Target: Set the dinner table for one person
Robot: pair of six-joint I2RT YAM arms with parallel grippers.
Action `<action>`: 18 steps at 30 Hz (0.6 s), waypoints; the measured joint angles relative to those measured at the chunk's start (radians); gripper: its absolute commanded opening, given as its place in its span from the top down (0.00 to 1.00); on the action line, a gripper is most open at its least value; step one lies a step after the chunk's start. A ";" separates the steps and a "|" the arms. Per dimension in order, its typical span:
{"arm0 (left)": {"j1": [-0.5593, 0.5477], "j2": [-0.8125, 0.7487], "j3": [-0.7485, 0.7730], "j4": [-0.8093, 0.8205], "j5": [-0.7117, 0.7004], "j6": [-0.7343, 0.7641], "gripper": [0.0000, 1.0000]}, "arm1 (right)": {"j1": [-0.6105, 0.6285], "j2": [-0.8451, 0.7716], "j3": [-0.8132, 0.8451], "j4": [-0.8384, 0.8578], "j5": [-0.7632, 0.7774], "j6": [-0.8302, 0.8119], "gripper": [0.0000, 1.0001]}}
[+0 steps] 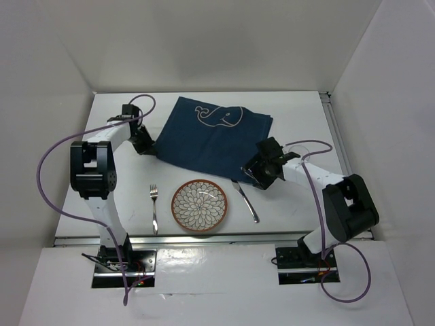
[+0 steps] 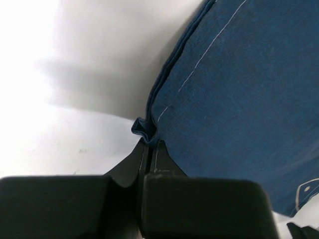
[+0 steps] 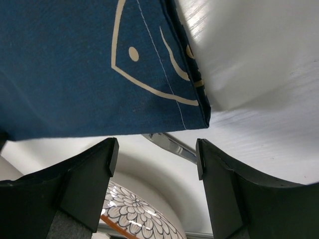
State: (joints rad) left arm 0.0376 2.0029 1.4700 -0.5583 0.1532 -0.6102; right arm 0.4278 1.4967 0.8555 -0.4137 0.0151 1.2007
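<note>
The white dinner table [image 1: 292, 115] holds a dark blue mat [image 1: 211, 139] with a whale drawing, lying folded at the back middle. My left gripper [image 1: 151, 148] is shut on the mat's left corner [image 2: 144, 128], the cloth bunched between the fingertips. My right gripper [image 1: 250, 174] is open just off the mat's near right corner [image 3: 199, 112], not touching it. A flower-patterned plate [image 1: 199, 205] with an orange rim sits at the front middle, a fork [image 1: 154, 207] to its left, a knife [image 1: 246, 201] to its right. The knife [image 3: 172, 144] and the plate [image 3: 134, 214] show between my right fingers.
A metal rail [image 1: 336, 136] runs along the table's right edge and another along the front edge [image 1: 204, 238]. White walls enclose the table on three sides. Purple cables loop from both arms.
</note>
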 measured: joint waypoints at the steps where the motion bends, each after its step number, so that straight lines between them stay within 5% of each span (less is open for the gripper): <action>1: 0.000 -0.010 -0.019 0.000 0.000 0.000 1.00 | 0.000 0.003 -0.003 0.001 0.002 0.014 0.23; 15: 0.000 -0.099 -0.068 0.005 0.004 0.001 1.00 | 0.055 0.077 -0.021 0.003 0.090 0.158 0.30; 16: 0.000 -0.101 -0.070 0.004 0.006 0.001 1.00 | 0.062 0.082 -0.017 0.004 0.101 0.168 0.35; 18: 0.000 -0.102 -0.072 0.004 0.008 0.001 1.00 | 0.077 0.098 -0.008 0.009 0.118 0.185 0.73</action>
State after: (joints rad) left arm 0.0376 1.9011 1.3983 -0.5541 0.1616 -0.6090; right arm 0.5053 1.5944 0.8471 -0.4049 0.1333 1.3861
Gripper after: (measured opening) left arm 0.046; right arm 0.510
